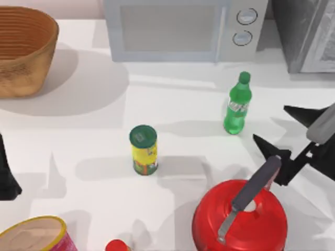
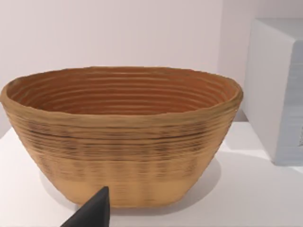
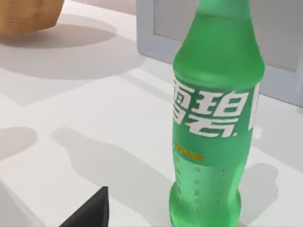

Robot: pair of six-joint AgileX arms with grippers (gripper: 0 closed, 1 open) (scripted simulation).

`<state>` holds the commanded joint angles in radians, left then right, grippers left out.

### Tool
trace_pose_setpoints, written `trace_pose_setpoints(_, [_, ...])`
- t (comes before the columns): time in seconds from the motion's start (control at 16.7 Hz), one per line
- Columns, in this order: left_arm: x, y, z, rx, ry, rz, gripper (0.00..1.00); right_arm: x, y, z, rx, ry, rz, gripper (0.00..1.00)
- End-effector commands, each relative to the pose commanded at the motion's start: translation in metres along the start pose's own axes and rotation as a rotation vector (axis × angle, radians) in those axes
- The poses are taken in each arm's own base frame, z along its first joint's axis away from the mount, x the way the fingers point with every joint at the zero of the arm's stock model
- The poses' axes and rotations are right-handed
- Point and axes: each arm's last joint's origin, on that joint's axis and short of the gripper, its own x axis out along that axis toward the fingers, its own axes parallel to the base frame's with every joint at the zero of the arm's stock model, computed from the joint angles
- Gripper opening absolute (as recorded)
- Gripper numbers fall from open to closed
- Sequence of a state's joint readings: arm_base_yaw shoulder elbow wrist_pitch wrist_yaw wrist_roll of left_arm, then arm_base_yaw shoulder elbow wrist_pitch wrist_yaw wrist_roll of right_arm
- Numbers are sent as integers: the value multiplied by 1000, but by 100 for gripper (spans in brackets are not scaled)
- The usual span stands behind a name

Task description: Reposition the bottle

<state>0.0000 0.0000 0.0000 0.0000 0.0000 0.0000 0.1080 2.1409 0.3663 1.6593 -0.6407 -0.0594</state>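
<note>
The green bottle [image 1: 238, 104] stands upright on the white table in front of the microwave, right of centre. In the right wrist view the bottle [image 3: 213, 118] looms close, its white-and-green label facing the camera. My right gripper [image 1: 280, 129] hovers just right of the bottle and a little nearer the front, open, its dark fingers spread with nothing between them. One fingertip [image 3: 92, 210] shows in the right wrist view, apart from the bottle. My left gripper [image 1: 6, 180] is parked at the table's left edge, open, with one fingertip [image 2: 94, 210] showing before the basket.
A microwave [image 1: 172, 29] and a grey appliance [image 1: 309, 31] line the back. A woven basket [image 1: 23, 49] sits back left. A yellow canister [image 1: 144, 149] stands mid-table. A red kettle [image 1: 241, 217], a pink tub [image 1: 36, 235] and a red-capped item [image 1: 116, 246] crowd the front.
</note>
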Motion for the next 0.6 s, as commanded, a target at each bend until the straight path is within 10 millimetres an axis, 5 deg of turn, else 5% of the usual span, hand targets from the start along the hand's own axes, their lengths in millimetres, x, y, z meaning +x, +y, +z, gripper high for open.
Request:
trace_pose_setpoints(0.24, [0, 0, 0, 0, 0, 0, 100, 9, -3, 0, 0, 0, -5, 100])
trace_pose_setpoints(0.6, [0, 0, 0, 0, 0, 0, 100, 75, -4, -1, -1, -2, 0, 100])
